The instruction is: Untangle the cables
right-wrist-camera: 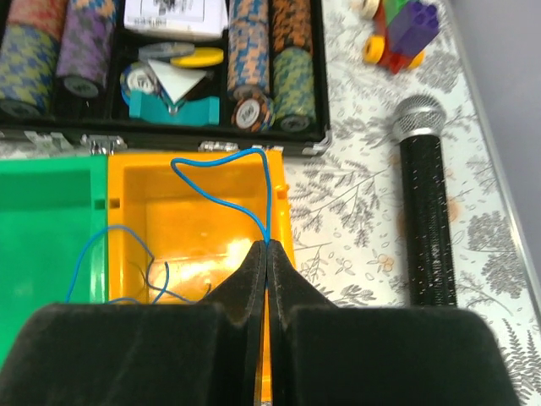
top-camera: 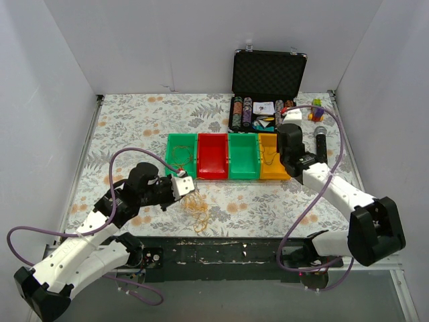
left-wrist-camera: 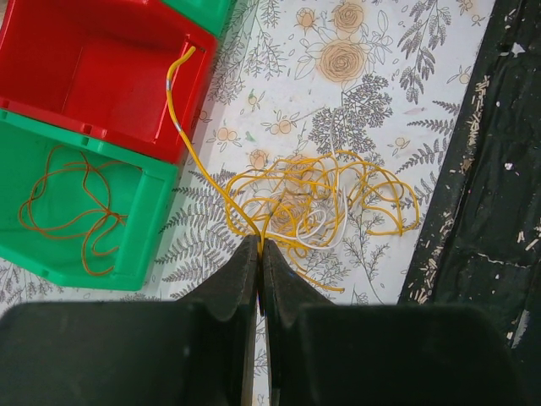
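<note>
On the worktop (left-wrist-camera: pixel 380 76), the cables (left-wrist-camera: pixel 313 199) lay tangled by the red bin (left-wrist-camera: pixel 93 76). The left end effector (left-wrist-camera: pixel 259 249) was pinched on a yellow strand (left-wrist-camera: pixel 175 114), the right end effector (right-wrist-camera: pixel 268 249) on a blue wire (right-wrist-camera: pixel 265 194); I'd have pulled slowly, lifting loops clear

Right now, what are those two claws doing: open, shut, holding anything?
Left gripper: shut on a yellow cable from the tangle.
Right gripper: shut on a blue cable over the orange bin.
</note>
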Controlling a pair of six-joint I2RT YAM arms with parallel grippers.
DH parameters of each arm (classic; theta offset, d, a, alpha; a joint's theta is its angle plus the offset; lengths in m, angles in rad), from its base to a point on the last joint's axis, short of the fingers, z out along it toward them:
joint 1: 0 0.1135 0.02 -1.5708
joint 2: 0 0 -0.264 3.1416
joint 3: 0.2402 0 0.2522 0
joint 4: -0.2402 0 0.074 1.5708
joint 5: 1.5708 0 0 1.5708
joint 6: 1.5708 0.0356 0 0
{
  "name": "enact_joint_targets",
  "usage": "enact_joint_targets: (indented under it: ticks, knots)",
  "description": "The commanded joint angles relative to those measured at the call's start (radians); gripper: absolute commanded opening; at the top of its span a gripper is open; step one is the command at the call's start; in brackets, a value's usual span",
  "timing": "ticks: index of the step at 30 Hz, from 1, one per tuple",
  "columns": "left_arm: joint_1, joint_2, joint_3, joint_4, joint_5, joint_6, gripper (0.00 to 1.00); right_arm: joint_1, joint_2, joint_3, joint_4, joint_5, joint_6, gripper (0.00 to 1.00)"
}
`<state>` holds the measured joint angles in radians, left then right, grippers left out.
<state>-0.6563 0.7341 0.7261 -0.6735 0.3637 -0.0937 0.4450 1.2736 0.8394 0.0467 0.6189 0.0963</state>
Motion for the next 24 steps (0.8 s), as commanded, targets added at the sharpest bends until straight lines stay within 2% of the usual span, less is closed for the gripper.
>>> enact_joint_targets:
  ticks: [1,9,10,13,15,16,18,24]
  knots:
    - [0.006,-0.015,-0.013,0.003,0.024,-0.003,0.0,-0.005,0.069,0.03,-0.041,-0.042,0.054,0.01]
    - [0.004,-0.009,-0.008,0.006,0.029,-0.005,0.0,-0.005,0.127,0.041,-0.045,-0.111,0.08,0.01]
    - [0.004,-0.009,-0.01,0.006,0.029,-0.005,0.0,-0.006,0.13,0.046,-0.045,-0.123,0.08,0.04]
    - [0.004,-0.01,-0.008,0.006,0.027,-0.008,0.0,-0.017,0.135,0.059,-0.073,-0.18,0.082,0.29]
    - [0.004,-0.01,-0.008,0.008,0.03,-0.008,0.0,-0.025,0.139,0.084,-0.097,-0.232,0.086,0.55]
    - [0.004,-0.01,-0.005,0.008,0.03,-0.009,0.0,-0.025,0.141,0.099,-0.116,-0.255,0.092,0.61]
    - [0.004,-0.009,-0.002,0.009,0.03,-0.012,0.0,-0.025,0.127,0.116,-0.148,-0.291,0.108,0.67]
    - [0.004,-0.006,-0.004,0.018,0.03,-0.009,0.0,-0.016,-0.04,0.052,-0.137,-0.404,0.135,0.72]
